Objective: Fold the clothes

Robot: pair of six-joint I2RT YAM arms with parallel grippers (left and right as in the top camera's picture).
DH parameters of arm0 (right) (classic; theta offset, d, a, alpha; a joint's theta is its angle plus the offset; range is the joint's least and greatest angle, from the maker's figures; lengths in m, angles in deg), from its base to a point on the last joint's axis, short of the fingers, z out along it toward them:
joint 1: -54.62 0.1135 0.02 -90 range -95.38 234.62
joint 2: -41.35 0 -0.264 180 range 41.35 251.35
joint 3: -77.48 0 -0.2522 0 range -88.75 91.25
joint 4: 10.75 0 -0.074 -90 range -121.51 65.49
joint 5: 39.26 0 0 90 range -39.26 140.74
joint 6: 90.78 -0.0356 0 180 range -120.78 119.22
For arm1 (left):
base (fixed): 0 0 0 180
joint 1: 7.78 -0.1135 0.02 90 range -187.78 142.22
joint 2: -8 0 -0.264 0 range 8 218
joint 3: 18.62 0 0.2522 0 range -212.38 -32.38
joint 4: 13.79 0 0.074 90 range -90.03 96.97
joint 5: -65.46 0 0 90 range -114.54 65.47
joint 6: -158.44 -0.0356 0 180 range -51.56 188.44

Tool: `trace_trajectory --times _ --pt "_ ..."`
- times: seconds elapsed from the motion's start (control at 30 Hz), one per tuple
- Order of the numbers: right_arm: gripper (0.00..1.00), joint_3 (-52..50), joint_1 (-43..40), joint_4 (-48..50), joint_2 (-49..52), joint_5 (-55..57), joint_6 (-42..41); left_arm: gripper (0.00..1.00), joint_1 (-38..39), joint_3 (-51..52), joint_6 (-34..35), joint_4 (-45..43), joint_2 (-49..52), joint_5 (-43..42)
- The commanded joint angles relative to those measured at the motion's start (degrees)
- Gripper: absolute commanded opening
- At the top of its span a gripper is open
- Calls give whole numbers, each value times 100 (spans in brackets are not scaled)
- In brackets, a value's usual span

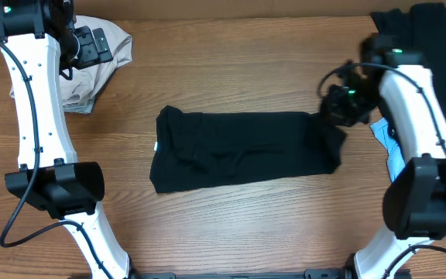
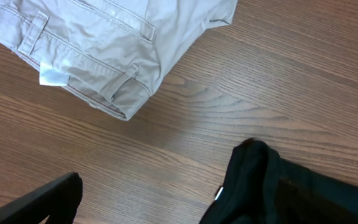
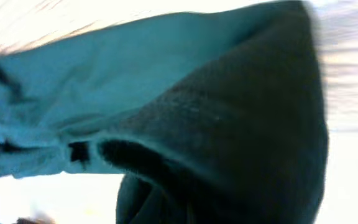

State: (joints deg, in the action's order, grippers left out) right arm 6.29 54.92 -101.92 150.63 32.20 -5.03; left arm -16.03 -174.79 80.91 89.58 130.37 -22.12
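Brown wood makes up the big table (image 1: 231, 225), and two white robot arms reach over it. A black piece of clothing (image 1: 238, 151) lies flat in the middle, long from side to side. It has a tiny white tag (image 1: 157, 146) on its left edge.

The right gripper (image 1: 337, 108) is at the right end of the black piece. It is pinched tight on the cloth there. Its own camera sees dark, bunched-up cloth, very close, with bright table around it.

The left gripper (image 1: 93, 46) hangs over the beige pants (image 1: 118, 54) in the far left corner. Its fingers are spread wide and hold nothing. The pants lie crumpled on the wood, well apart from the black piece.

A pile (image 1: 432, 54) of black and light-blue clothes sits at the far right edge, by the right arm.
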Motion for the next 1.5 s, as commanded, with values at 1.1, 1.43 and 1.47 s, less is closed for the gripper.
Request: trace_trajectory --times 1.1,1.43,1.47 --pt "100 505 739 9 -39 42 -925 100 793 1572 -1408 212 -4 -1668" --pt "100 505 553 -55 -39 146 -728 100 1611 3823 -1729 -1154 -4 -1655" --pt "100 505 553 -55 -39 175 -728 100 1611 3969 -1725 -1237 -4 -1611"
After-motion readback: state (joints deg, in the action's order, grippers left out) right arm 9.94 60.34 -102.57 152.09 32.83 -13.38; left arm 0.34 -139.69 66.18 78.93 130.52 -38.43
